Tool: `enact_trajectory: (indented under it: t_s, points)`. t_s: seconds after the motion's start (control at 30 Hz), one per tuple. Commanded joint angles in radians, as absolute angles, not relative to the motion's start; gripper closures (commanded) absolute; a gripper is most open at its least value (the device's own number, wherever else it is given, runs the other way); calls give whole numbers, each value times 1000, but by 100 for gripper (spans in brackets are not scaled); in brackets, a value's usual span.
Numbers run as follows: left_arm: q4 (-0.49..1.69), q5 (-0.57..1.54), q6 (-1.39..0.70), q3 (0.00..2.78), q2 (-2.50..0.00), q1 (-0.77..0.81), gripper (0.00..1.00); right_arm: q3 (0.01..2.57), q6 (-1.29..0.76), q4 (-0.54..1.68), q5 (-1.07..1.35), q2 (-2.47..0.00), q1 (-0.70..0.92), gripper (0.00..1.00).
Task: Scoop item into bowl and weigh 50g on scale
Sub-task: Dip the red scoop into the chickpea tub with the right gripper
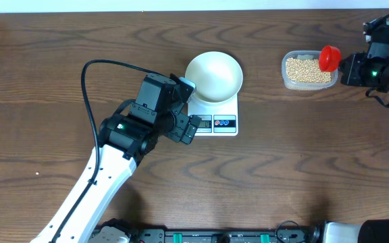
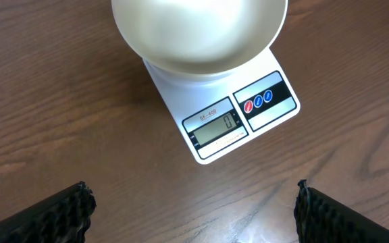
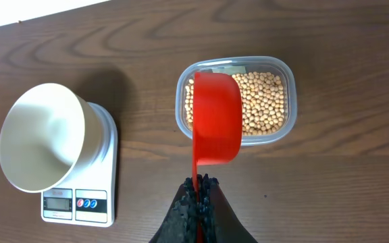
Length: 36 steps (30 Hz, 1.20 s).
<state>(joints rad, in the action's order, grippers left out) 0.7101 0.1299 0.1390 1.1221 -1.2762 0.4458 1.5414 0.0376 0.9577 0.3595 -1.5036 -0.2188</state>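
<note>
The white bowl (image 1: 213, 76) sits empty on the white scale (image 1: 216, 123), whose display (image 2: 216, 127) reads zero. Tan beans (image 1: 308, 70) fill a clear tub (image 3: 281, 67) at the right. My right gripper (image 3: 200, 185) is shut on the thin handle of a red scoop (image 3: 216, 125), and the scoop's cup hangs over the left half of the tub. No beans show on the scoop. My left gripper (image 2: 194, 219) is open over bare wood just in front of the scale, holding nothing; its fingers (image 2: 59, 216) stand far apart.
The left arm (image 1: 123, 131) stretches from the table's front edge toward the scale, with a black cable looping above it. The right arm (image 1: 377, 67) sits at the far right edge. The bowl (image 3: 42, 135) and the tub are about a bowl's width apart.
</note>
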Motion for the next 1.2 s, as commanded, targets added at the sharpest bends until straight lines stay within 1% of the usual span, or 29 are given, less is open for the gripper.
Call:
enact_trajectory:
  t_s: [0.0,0.4,0.57,0.7,0.8,0.97,1.17]
  points:
    - [710,135,149,1118,-1274,442,3,1536,51,960,369,-1499,-221,99]
    - [710,135,149,1118,-1274,442,3,1536,62,966,368,-1499,-221,99]
    - [710,135,149,1118,-1274,442,3,1536,56,970,320,-1501,-221,99]
    - [710,135,149,1118,-1274,442,3,1539,6,956,292,-1524,-207,99]
    - [710,135,149,1118,-1274,442,3,1578,-4,971,241,-1545,-194,99]
    - [710,135,149,1118,-1274,442,3,1689,-1,1034,142,-1631,-189,99]
    - [710,135,149,1118,-1274,442,3,1749,113,1041,131,-1797,-160,99]
